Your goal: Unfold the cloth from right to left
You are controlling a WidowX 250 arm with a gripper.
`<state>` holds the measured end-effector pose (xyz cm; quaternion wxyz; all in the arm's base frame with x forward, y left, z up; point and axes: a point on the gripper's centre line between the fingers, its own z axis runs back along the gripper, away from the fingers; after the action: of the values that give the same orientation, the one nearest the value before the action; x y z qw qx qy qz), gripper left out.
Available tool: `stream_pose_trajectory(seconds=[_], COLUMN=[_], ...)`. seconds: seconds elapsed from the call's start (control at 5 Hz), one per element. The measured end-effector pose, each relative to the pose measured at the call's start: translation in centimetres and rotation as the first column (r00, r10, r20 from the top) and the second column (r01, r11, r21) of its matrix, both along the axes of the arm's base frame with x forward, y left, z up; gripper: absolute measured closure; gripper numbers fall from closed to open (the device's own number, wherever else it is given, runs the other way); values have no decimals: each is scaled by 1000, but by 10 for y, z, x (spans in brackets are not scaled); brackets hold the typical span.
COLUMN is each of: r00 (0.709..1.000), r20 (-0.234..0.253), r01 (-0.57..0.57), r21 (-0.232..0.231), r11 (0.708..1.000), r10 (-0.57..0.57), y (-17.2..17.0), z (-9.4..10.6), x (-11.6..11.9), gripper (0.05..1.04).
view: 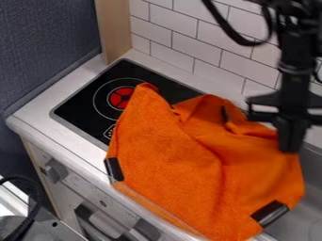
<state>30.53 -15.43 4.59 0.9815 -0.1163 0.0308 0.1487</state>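
Cloth (189, 160): orange, spread unevenly from the cooktop to the right part of the table (37, 113); its lower left side lies along the table's front edge, with a strip showing over that edge.
Pointed corner (148, 87): reaches onto the cooktop beside the burner, towards the table's back edge.
Folds: the cloth is rumpled on its rear right side, with a raised ridge and a crease running down through the middle; the front left part lies smoother.
Black patches: one (114, 169) on the cloth at the table's front edge, one (270, 213) at its lower right corner, and a small dark one (224, 114) among the rear folds.
End effector (292, 141): hangs pointing down at the cloth's rear right side, near the table's back edge; how far open it is, and whether it has hold of any cloth, cannot be told.
Cooktop (82, 101): black, at the table's left part, partly under the cloth, with a red-centred burner (121, 98) in view.
Sink (310, 200): grey, right of the cloth.
Wall (189, 42): white tiles along the table's back edge.
Knob (55, 170): grey, on the front panel below the table's front edge.
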Motion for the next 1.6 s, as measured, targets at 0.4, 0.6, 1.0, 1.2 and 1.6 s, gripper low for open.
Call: stream_pose_trajectory(seconds=[0.4,0.6,1.0,1.2,1.6], r00=[992,992,985,988,997], r20=[-87,-74,117,124,-57], r01=[89,100,142,107,61], r21=[-55,-69,-119,-80,101], r11=[994,993,983,991,993], r10=[-94,-105,-128,-96,-55], y=[-4,9,21,43,126], z=[-23,-7,69,89,80], x=[-1,-8,-9,-14,-28], gripper=[882,638,84,79,83])
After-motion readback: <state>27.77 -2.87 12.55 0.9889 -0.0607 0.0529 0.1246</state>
